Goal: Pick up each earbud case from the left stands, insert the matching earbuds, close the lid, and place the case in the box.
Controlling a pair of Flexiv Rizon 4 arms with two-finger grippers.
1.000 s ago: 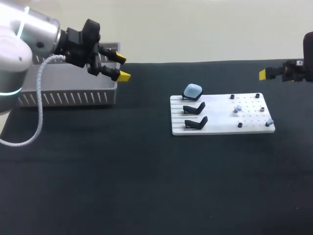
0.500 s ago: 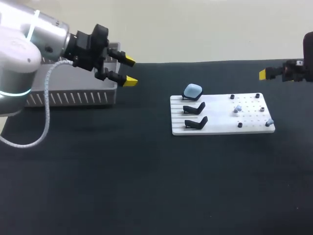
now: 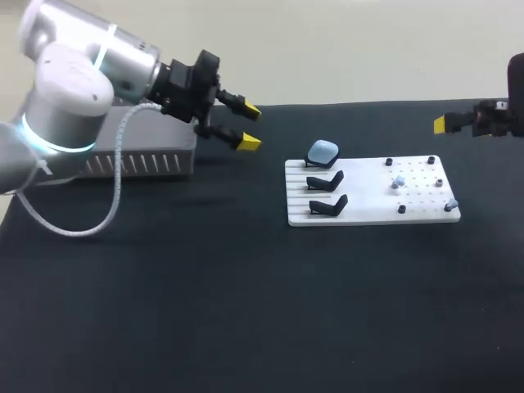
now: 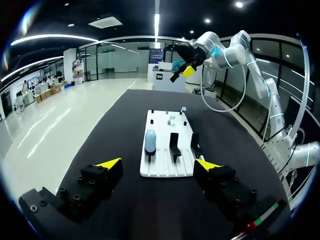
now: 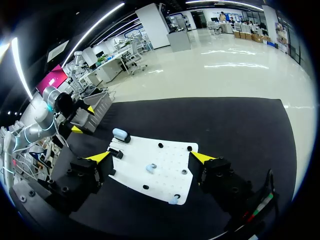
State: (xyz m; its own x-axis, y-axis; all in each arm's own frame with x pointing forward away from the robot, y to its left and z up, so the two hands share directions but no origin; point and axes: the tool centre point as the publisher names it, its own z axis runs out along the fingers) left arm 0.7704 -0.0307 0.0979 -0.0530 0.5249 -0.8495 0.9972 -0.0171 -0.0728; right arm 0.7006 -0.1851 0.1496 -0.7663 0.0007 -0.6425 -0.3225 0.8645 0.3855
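Progress appears to stand at the last case, judging by the stands: of the three black stands (image 3: 326, 180) on the left part of the white board (image 3: 368, 216), only the rearmost carries a pale blue earbud case (image 3: 322, 151), apparently closed, and the two nearer ones are bare. Whether other cases lie in the grey slotted box (image 3: 155, 164) cannot be told (its inside is hidden behind the left arm). Two small pale blue earbuds (image 3: 398, 182) lie on the holed right part of the board, apart from each other, so for this case every step looks undone: pick-up, loading, closing and boxing.

The left gripper (image 3: 248, 125) hangs above the dark surface (image 3: 246, 311) between the box and the board, pointing toward the case, its fingers apart and empty. The right gripper (image 3: 446, 124) hovers beyond the board's far right corner, well apart from the earbuds; its wrist view shows its fingers spread with nothing between them.

Several black pegs (image 3: 402, 209) stand around the earbuds and could crowd fingers coming down on them. The two empty stands sit on the near side of the case, so a reach from that side would likely meet them, while the way from the left gripper to the case crosses only bare surface
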